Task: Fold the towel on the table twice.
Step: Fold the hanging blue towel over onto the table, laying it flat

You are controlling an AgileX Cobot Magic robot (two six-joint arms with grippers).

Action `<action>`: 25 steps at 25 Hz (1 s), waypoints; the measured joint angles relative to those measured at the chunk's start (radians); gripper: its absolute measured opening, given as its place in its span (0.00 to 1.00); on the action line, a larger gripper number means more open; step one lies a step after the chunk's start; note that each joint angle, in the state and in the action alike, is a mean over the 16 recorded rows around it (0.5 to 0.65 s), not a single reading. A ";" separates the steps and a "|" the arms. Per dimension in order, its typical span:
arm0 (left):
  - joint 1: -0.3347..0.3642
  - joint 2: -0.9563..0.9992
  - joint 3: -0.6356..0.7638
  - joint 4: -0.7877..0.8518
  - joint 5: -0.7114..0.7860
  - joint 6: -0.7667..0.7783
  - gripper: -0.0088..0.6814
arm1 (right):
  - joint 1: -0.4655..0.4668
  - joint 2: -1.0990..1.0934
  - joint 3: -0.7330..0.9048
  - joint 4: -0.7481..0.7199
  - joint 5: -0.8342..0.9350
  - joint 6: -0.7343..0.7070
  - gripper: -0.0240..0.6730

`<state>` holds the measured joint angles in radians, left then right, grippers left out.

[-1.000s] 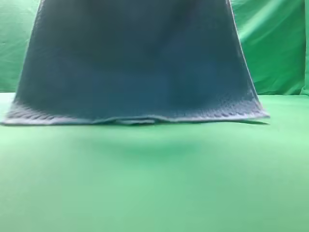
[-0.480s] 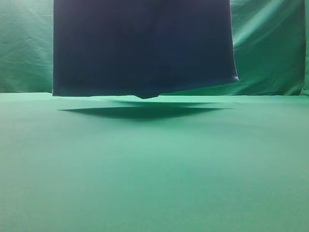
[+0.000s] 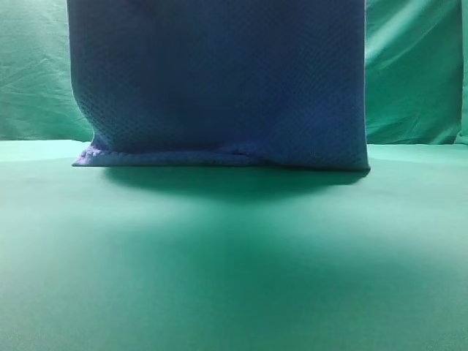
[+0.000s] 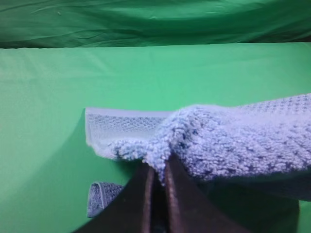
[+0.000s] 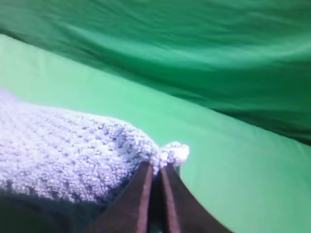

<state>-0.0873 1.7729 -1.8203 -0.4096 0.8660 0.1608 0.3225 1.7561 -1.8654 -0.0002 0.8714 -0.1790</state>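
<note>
Towel point(image 3: 219, 80) found hanging as a broad curtain above the table point(image 3: 234, 278), lower hem touching down on the table's far part, bunched slightly at the hem's left corner. Half a second before, hem seen clear of the table with a shadow beneath; one second before, hem on the table and splayed wider. Judged: cloth lifted, then lowered again, hem now serving as the anchor line for draping the first fold forward over the table.

Left gripper point(image 4: 156, 170) noted pinched tight on an upper corner of the towel, jaws nearly closed with only cloth between them; a loose hemmed flap seen below, nearer the table. Right gripper point(image 5: 155, 170) likewise clamped on the opposite upper corner, a small tuft of cloth protruding past the tips. Both grips shallow, at the very edge of the cloth; slip risk judged moderate under the weight of thick fabric.

No fold completed as yet; both folds judged outstanding.
</note>
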 joint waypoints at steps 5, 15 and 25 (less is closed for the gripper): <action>-0.016 -0.151 0.233 -0.002 -0.080 0.006 0.01 | 0.002 -0.134 0.205 0.014 -0.052 0.002 0.03; -0.031 -0.444 0.597 -0.014 -0.133 0.012 0.01 | 0.040 -0.380 0.540 0.044 -0.117 -0.006 0.03; -0.031 -0.665 0.875 -0.032 -0.109 0.015 0.01 | 0.120 -0.525 0.712 0.047 -0.076 0.002 0.03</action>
<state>-0.1179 1.1076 -0.9455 -0.4412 0.7567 0.1762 0.4424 1.2308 -1.1536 0.0468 0.7958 -0.1771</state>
